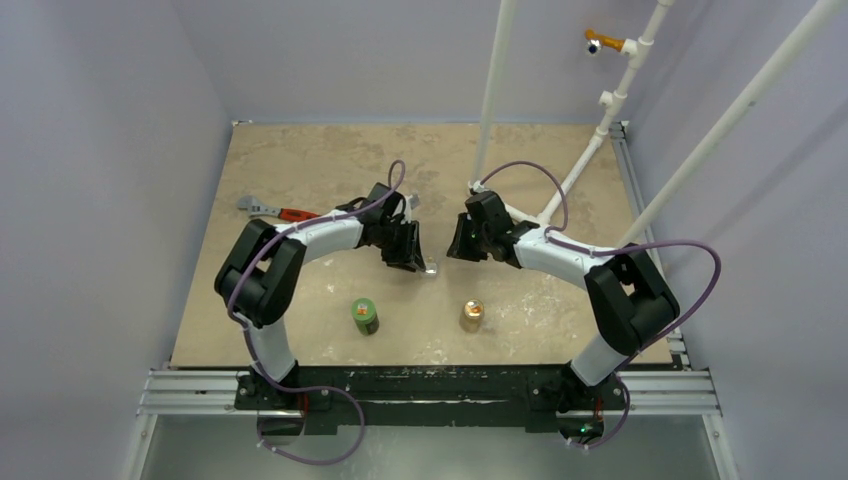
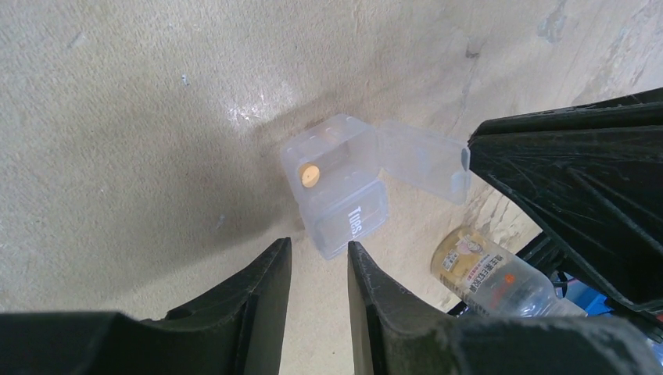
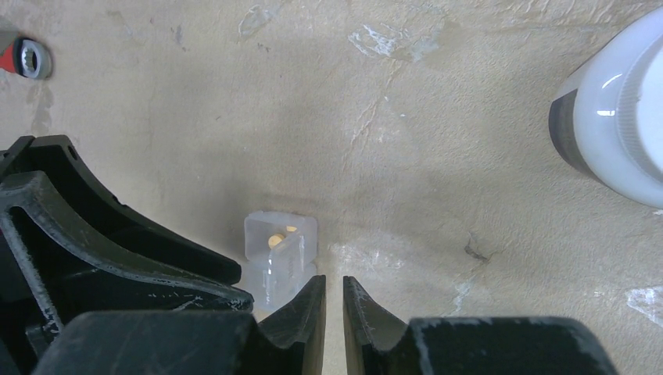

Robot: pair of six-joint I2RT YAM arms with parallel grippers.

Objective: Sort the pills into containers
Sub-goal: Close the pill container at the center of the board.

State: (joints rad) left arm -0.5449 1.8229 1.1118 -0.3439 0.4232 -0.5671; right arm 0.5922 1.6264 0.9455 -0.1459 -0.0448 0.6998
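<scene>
From above, my left hand (image 1: 408, 250) and right hand (image 1: 460, 245) face each other mid-worktop (image 1: 300, 160), with the case (image 1: 430, 267) a mere glint between them. The left wrist view adds what that hides: the lid is open, one pill (image 2: 309, 175) lies inside, and the left hand, slightly parted, is empty just short of the case. In the right wrist view, the right hand is a slit apart, empty, beside the case.

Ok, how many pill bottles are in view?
3: green bottle toward the left arm, tan bottle toward the right arm, white-capped bottle only in the right wrist view; arms may hide more.
</scene>
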